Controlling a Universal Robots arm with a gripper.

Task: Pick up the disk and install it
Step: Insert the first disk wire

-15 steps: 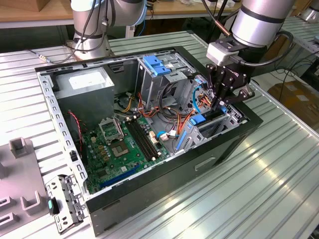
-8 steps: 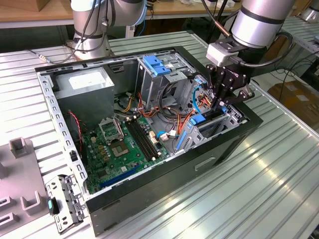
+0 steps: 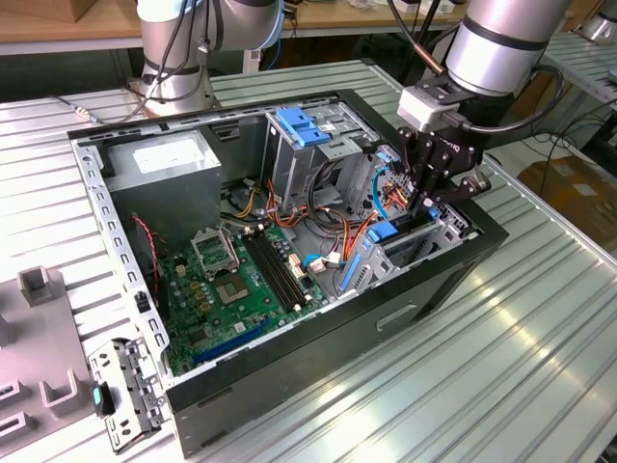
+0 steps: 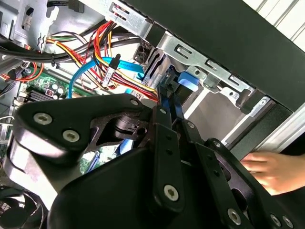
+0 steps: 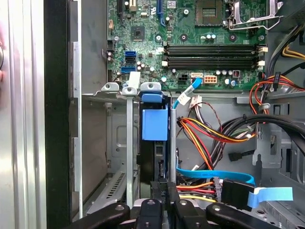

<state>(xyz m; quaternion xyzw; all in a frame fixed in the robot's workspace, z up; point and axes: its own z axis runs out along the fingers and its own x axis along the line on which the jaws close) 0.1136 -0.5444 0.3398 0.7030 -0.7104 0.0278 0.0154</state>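
Note:
The disk (image 5: 155, 125) stands on edge in the narrow drive slot of the metal bay (image 5: 116, 143) at the case's front corner. Its light blue carrier rail faces the first wrist view, and the dark body runs back toward the fingers. My gripper (image 5: 162, 195) is shut on the disk's rear end, one black finger on each flat side. In the second wrist view the fingertips (image 4: 164, 112) pinch the thin blue-edged disk (image 4: 177, 106) above the bay. In the exterior view my gripper (image 3: 427, 204) reaches down into the case's right end, over the blue rail (image 3: 383, 231).
The open computer case (image 3: 116, 241) lies on a ribbed table. It holds the green motherboard (image 3: 231, 280), a grey power supply (image 3: 164, 159), a tall bay with a blue latch (image 3: 304, 125) and loose cables (image 5: 209, 133). A person's hand (image 4: 267, 169) rests outside the case.

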